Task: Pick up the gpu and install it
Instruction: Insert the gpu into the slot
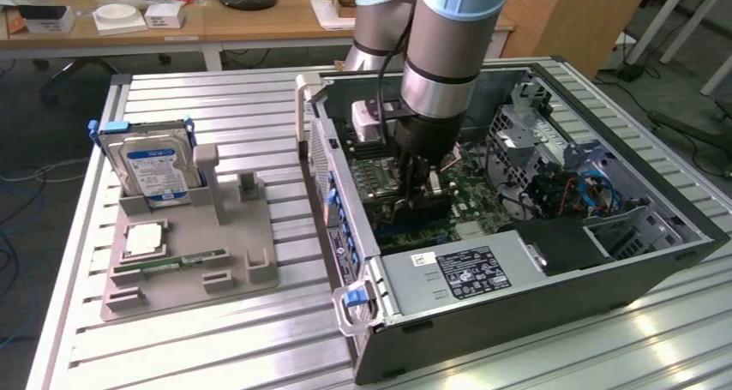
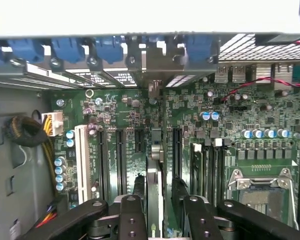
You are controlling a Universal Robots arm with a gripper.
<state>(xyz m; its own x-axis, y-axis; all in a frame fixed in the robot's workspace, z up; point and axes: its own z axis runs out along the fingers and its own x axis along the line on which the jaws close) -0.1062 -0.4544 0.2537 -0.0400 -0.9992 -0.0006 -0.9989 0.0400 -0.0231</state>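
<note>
Ribbed aluminium table fills the workspace, with wooden desks and office clutter behind it. On the exterior view's left sits a grey holder tray; a silver hard drive with a blue label stands upright in it, a square processor chip lies flat near its middle, and a narrow green memory stick lies just below that.

On the exterior view's right lies an open computer case, its side removed, with the power supply at the near end and the green motherboard exposed. The robot arm reaches straight down into the case.

The gripper hangs low over the motherboard's expansion slots. Its black fingers are partly open around the gpu, which stands on edge between them, seen from above as a thin dark card running toward the case's rear slot openings with their blue latches. The card's lower edge sits at or just above a slot; whether it is fully seated cannot be told. An empty processor socket lies beside the gripper.
</note>
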